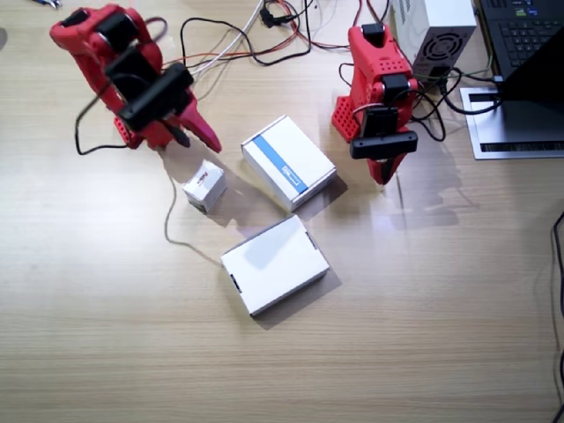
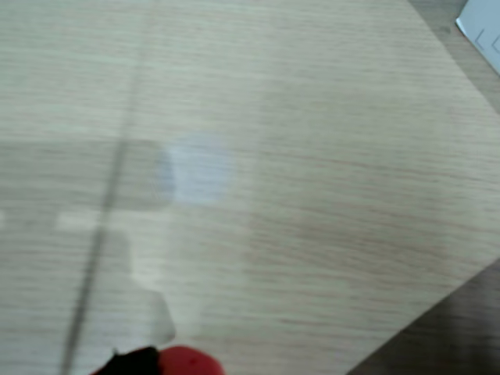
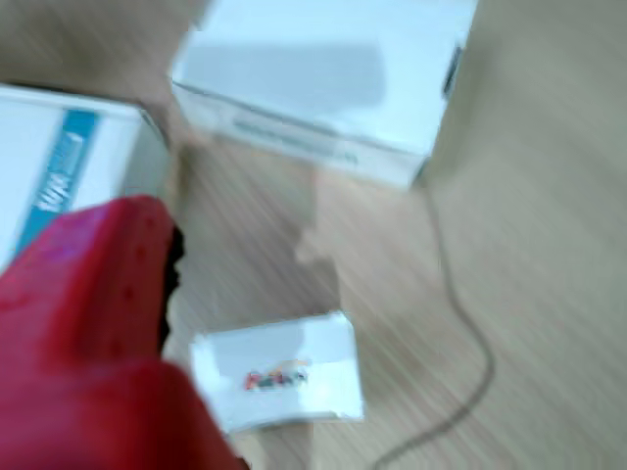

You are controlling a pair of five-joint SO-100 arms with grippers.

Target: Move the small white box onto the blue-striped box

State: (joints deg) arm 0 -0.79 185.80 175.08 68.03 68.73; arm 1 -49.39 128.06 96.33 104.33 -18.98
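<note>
- Bench [image 1: 106, 352] of pale wood grain is what you are working on, with three boxes lying near its middle.
- Your small white box [image 1: 204, 185] sits on the bare wood, apart from both pincers; in a wrist view it shows as a white face [image 3: 279, 377] with small red and dark print.
- Your blue-striped box [image 1: 288, 162] lies flat just beside it, towards the left arm, with its blue stripe on the edge nearer the bench's front.
- A plain white flat box [image 1: 274, 264] lies closer to the front edge, near the other two but touching neither.
- Your right pincer [image 1: 196, 137] hangs just behind the small white box with its red fingers spread apart and nothing between them; you see one red finger [image 3: 88, 294] large and blurred in a wrist view.
- Your left pincer [image 1: 385, 169] points down at the bench beside the blue-striped box, clear of it; whether its fingers are apart or together you cannot tell.
- The other wrist view gives you only bare wood and a red tip [image 2: 183, 361] at the bottom.
- A loose thin cable [image 1: 172, 220] trails across the wood by the small white box.
- A laptop [image 1: 520, 44] and a grey power unit [image 1: 436, 31] stand at the back corner behind the left arm.
</note>
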